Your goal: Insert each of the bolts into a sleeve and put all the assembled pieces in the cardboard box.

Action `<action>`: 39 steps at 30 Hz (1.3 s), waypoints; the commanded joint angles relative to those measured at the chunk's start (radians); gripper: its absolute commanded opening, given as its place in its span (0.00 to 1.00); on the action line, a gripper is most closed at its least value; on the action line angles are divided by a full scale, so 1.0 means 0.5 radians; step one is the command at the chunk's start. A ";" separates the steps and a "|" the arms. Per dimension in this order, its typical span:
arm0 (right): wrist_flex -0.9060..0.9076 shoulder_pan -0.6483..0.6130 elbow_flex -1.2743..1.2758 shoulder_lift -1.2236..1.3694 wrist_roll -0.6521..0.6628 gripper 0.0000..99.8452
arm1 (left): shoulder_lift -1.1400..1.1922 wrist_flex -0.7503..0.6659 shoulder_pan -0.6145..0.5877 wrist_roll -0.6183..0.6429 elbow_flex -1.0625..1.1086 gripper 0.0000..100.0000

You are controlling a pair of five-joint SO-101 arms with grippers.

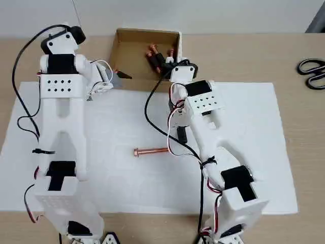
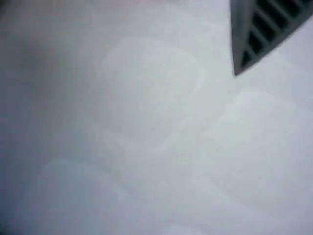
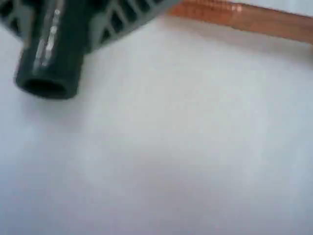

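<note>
A copper bolt (image 1: 151, 151) (image 3: 244, 17) lies flat on the white sheet (image 1: 101, 127), near its middle. Just right of the bolt's tip, my right gripper (image 1: 181, 136) points down at the sheet and is shut on a black sleeve (image 3: 46, 58). The sleeve's open end faces away from the bolt and hangs slightly above the sheet. The cardboard box (image 1: 124, 51) stands at the back centre, with several assembled bolt-and-sleeve pieces (image 1: 158, 58) inside. My left gripper (image 1: 116, 76) rests low by the box's left wall, over the sheet's far edge.
Black scissors (image 1: 312, 73) lie on the bare wooden table at the far right. The right arm's black cable (image 1: 152, 109) loops over the sheet between the box and the bolt. The sheet's left and right parts are bare.
</note>
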 commanded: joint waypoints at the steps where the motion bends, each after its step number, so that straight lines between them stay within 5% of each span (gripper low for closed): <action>1: 0.011 -0.011 -0.077 0.051 0.012 0.07 | -0.095 0.018 0.012 0.009 -0.005 0.32; 8: -0.008 -0.011 -0.083 0.170 0.012 0.09 | -0.095 0.018 0.012 0.009 -0.005 0.32; 15: -0.008 -0.014 -0.083 0.183 0.012 0.25 | -0.095 0.018 0.012 0.009 -0.005 0.32; 32: -0.060 -0.170 0.021 0.238 0.012 0.25 | -0.095 0.018 0.012 0.009 -0.005 0.32; 39: -0.063 -0.161 0.012 0.410 0.015 0.00 | -0.095 0.018 0.000 0.000 -0.005 0.32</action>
